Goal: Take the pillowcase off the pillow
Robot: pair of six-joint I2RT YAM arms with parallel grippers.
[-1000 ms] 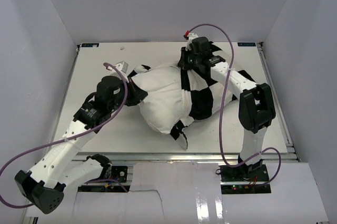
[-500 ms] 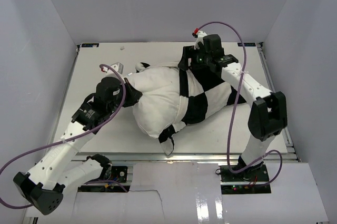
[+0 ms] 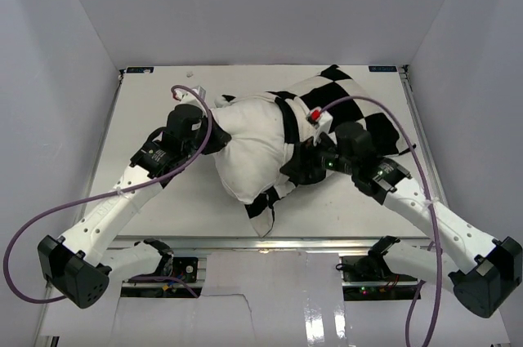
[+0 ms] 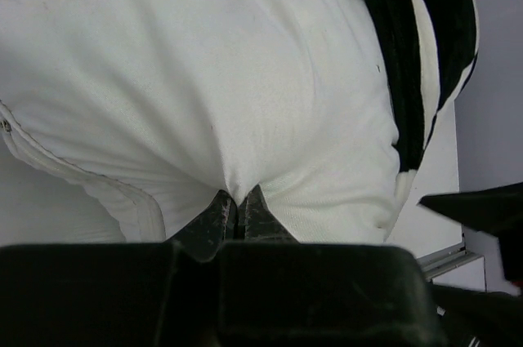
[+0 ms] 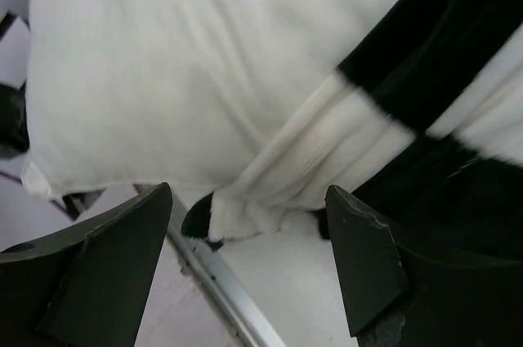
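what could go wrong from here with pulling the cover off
1. The left gripper is shut on only a thin pinch of the pillow. A hard pull could probably slip that fabric out.
2. The right gripper is open at the hem of the pillowcase, holding nothing. If it closes there, it might catch pillow fabric along with the hem and drag both.

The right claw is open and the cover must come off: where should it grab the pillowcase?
Take the pillowcase by its bunched hem across the middle of the pillow, coming from above. The fold stands up as a ridge a claw can pinch, and the left claw grips the pillow's bare end against the pull.
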